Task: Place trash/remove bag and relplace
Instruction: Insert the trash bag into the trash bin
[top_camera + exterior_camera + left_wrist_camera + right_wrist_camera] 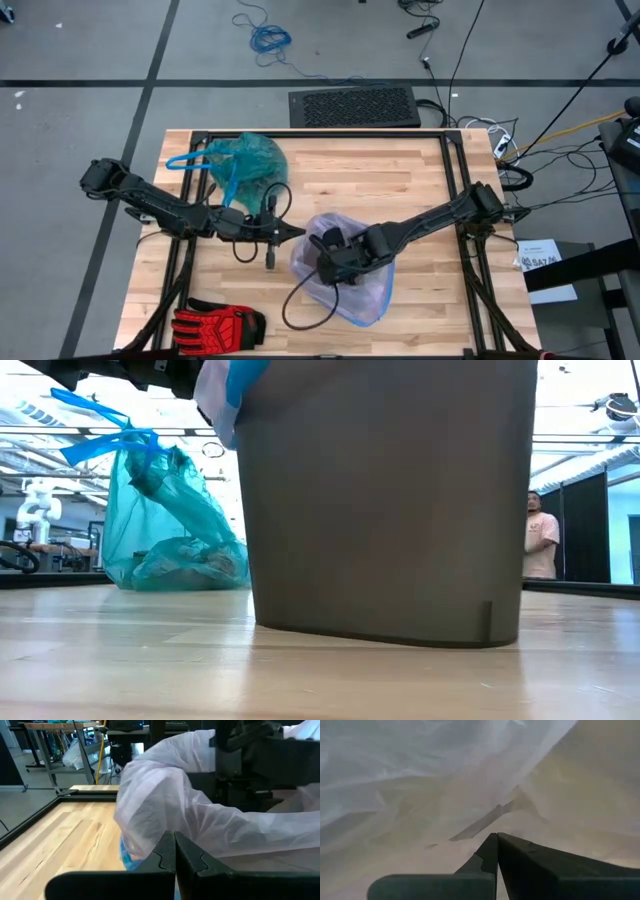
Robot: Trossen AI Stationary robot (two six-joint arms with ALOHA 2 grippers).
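Fitting the lilac liner (345, 275) into the bin (385, 500) now, right gripper (496, 836) pinched together inside it; the bag (245, 160) sits out at eleven o'clock; left gripper (175, 836) closed, empty, bin's nine o'clock

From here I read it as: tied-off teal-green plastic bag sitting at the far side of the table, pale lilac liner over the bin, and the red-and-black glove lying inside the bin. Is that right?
Not quite. The red-and-black glove lies flat on the wooden table at its near left edge, outside the bin, as the high view shows. The teal-green plastic bag does sit at the far side, and the pale lilac liner does cover the grey bin.
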